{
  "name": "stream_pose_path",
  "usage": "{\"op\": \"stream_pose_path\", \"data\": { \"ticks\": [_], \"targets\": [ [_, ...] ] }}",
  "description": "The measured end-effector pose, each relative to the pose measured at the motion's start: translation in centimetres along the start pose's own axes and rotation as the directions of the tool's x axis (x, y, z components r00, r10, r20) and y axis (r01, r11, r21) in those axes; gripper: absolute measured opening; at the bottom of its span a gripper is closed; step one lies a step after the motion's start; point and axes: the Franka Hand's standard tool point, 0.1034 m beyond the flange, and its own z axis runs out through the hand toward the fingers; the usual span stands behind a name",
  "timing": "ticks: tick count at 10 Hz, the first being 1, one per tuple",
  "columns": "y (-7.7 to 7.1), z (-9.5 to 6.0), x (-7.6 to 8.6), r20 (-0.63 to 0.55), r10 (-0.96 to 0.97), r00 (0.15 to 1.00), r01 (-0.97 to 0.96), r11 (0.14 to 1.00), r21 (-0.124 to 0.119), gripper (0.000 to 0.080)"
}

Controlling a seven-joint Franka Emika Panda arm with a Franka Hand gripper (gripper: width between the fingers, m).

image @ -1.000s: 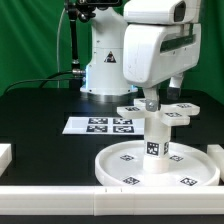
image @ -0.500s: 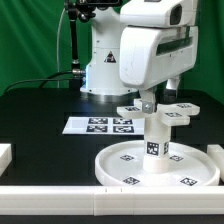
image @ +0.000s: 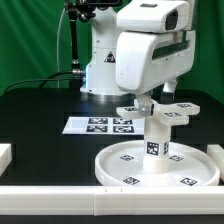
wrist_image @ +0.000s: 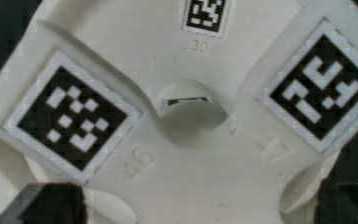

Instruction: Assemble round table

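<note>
The cross-shaped piece sits on top of the short thick cylinder, which stands upright near the middle of the large round rimmed disc on the black table. In the wrist view the cross-shaped piece fills the frame, the cylinder beneath it showing between tagged arms.

The end effector hangs just over the cross, fingers spread wide and pinching nothing; only dark fingertips show at the frame's edge in the wrist view.

The chief risk looks to be the seating of the cross. Whether it is fully turned down onto the cylinder cannot be told, and if it merely rests there, a finger catching one arm could tip it or knock it off. A downward push off the centre could also tilt the cylinder, or slide the whole disc towards the white rail at the table's front. The marker board lies well apart, out of harm's way.
</note>
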Motion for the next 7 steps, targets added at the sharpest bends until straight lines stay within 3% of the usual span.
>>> {"op": "stream_pose_path", "data": {
  "ticks": [5, 6, 7],
  "targets": [
    [-0.17, 0.30, 0.09, 0.004, 0.012, 1.000, -0.013, 1.000, 0.003, 0.0649],
    [-0.16, 0.29, 0.10, 0.004, 0.014, 1.000, -0.014, 1.000, 0.003, 0.0517],
    [-0.14, 0.29, 0.08, 0.004, 0.014, 1.000, -0.014, 1.000, 0.003, 0.0517]
  ]
}}
